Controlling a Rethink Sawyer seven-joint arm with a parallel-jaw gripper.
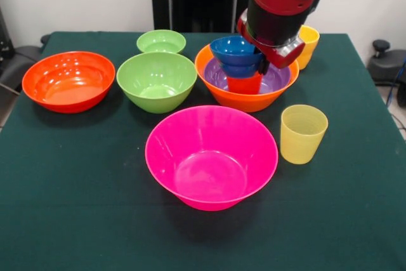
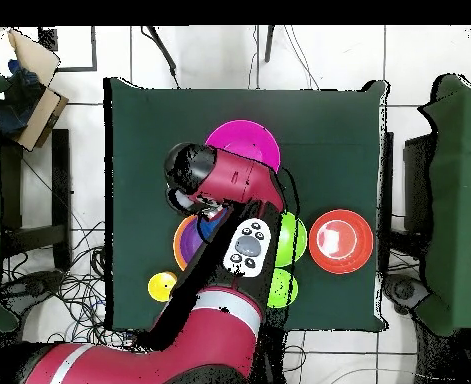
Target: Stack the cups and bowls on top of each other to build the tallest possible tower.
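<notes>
The red and black arm's gripper [image 1: 265,61] is sitting at the right rim of the small glossy blue plastic bowl [image 1: 235,50]; whether it is gripping cannot be told. That bowl is resting on a red-orange plastic cup [image 1: 244,84], inside the shallow purple bowl [image 1: 276,79], nested in the large orange bowl [image 1: 244,100].

We find no legible text, label, brand, number or sign in either view. The bowls, the cups and the green table cover are plain, and the arm's red casing shows no readable marking. The grey button pad on the arm carries only indistinct buttons.
</notes>
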